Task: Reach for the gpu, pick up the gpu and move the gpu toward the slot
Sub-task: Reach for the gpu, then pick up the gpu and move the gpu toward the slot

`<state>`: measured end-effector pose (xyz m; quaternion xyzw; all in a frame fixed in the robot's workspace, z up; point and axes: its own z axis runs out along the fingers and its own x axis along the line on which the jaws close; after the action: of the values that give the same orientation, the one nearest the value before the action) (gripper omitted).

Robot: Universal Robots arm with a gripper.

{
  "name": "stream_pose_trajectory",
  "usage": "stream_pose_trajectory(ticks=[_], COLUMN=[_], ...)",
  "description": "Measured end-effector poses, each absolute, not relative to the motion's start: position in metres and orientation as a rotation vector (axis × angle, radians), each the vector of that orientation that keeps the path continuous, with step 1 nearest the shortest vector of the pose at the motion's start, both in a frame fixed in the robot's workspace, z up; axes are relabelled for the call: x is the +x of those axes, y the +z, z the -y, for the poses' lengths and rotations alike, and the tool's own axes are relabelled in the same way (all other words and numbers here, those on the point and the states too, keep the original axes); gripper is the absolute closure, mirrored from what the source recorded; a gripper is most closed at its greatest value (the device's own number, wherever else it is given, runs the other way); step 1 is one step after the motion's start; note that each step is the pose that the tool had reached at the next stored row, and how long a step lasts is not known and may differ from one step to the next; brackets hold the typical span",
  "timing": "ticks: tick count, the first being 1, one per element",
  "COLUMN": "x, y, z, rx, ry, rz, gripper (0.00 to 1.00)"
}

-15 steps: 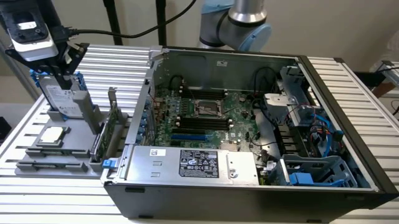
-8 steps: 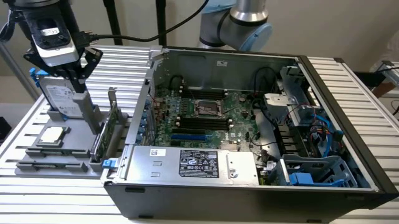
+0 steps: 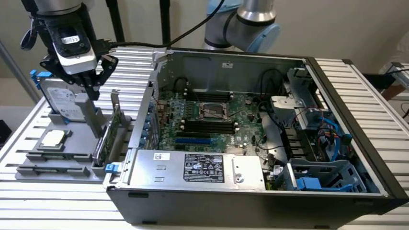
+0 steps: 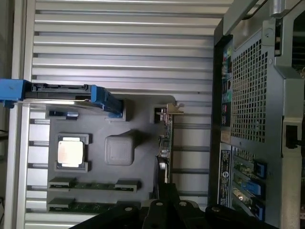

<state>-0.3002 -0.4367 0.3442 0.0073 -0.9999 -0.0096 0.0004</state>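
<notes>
gpu (image 3: 110,134) on edge in the gray holder (image 3: 75,136), gripper (image 3: 91,91) hovering above it.

I see the green card upright in a groove on the holder's side nearest the computer case (image 3: 255,206). Its silver bracket is at the far end, and its long axis runs alongside the case's rear wall. From my jaws it lies below and slightly toward the exterior view's right. In the wrist view the gpu (image 4: 167,143) shows edge-on, its thin line pointing straight at the gripper (image 4: 167,193), so I judge the two are nearly aligned. The jaws look pressed together. The hard drive (image 3: 61,98) stands on the holder's other side, all on the ribbed tabletop (image 3: 64,206).
</notes>
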Motion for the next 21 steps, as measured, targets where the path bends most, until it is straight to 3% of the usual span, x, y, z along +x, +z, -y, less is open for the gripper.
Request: stream_pose_trajectory(ticks=[21], x=[-0.2964], y=[0.3379], z=[0.4383], rx=[0.003], ry=[-0.021], rz=[3.142], gripper=[0.89])
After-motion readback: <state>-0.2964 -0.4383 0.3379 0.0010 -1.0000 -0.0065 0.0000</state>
